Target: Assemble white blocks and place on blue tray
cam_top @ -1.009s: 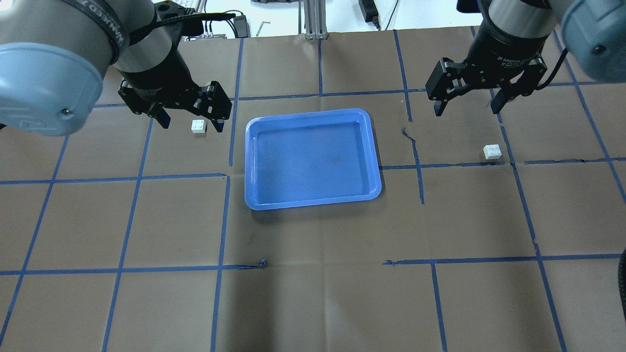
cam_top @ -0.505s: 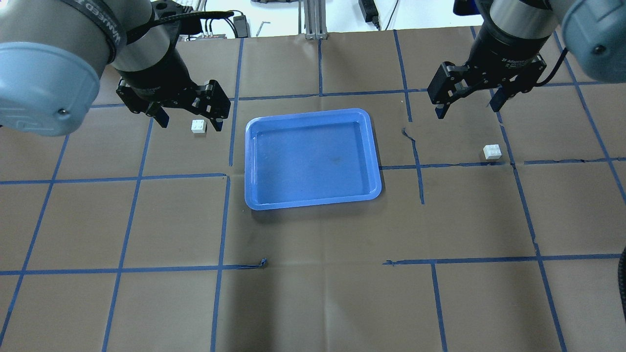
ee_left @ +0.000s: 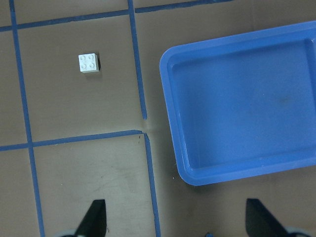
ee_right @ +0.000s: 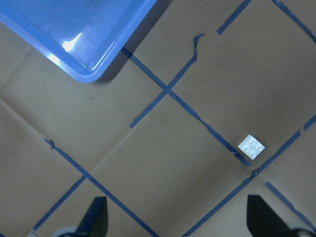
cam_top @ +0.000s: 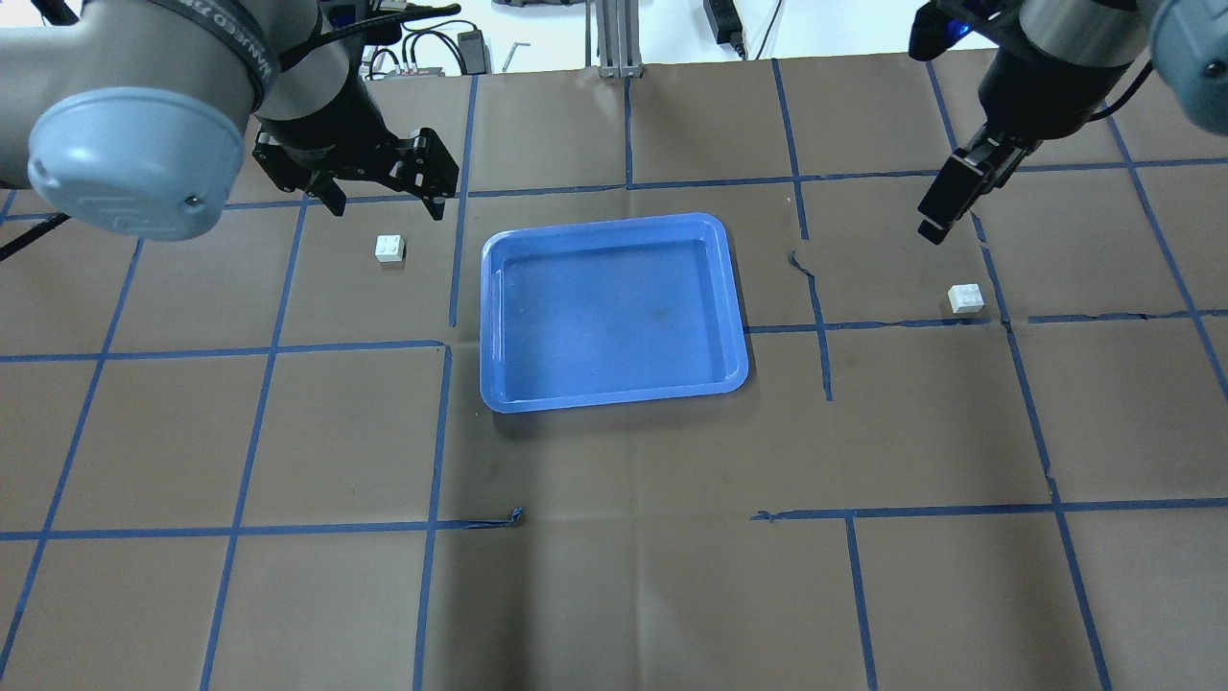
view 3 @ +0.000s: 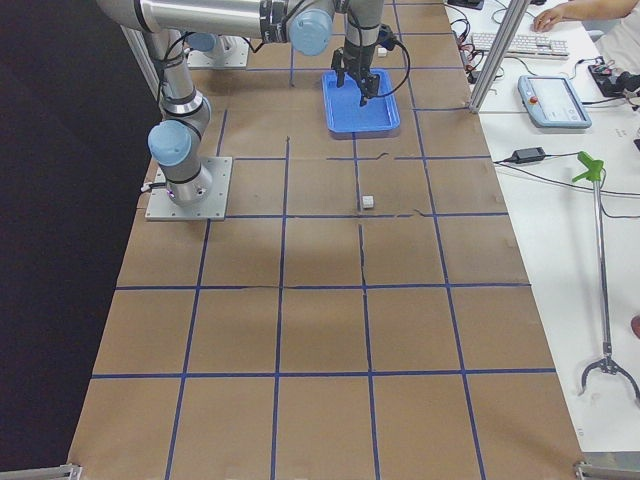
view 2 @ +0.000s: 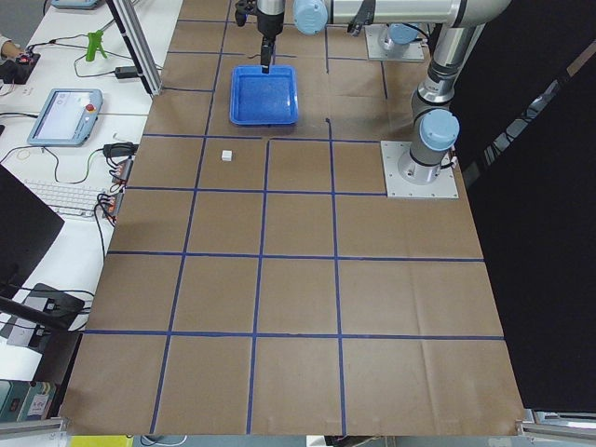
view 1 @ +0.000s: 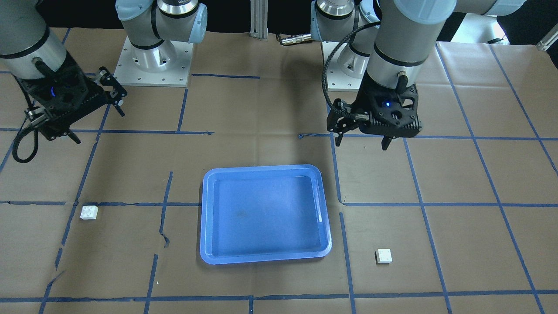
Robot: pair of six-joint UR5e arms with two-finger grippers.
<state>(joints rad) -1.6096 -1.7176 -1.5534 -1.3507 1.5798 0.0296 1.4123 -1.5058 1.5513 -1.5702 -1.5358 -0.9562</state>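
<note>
The blue tray (cam_top: 614, 307) lies empty at the table's middle, also in the front view (view 1: 261, 213). One white block (cam_top: 389, 249) lies left of the tray, studs up; it also shows in the left wrist view (ee_left: 88, 63) and front view (view 1: 383, 256). My left gripper (cam_top: 388, 204) hovers open just short of it, empty. The other white block (cam_top: 966, 298) lies right of the tray and shows in the right wrist view (ee_right: 251, 146) and front view (view 1: 89, 212). My right gripper (cam_top: 935, 221) is open and empty, above and beyond that block.
Brown paper with a grid of blue tape lines covers the table. The arm bases (view 1: 152, 61) are bolted at the robot's side. Cables and devices (cam_top: 432, 48) lie past the far edge. The tray's corner shows in the right wrist view (ee_right: 74, 19).
My left gripper has moved toward the far edge, closer to its block. My right gripper has turned about its wrist and shifted right. Both blocks and the tray have stayed put.
</note>
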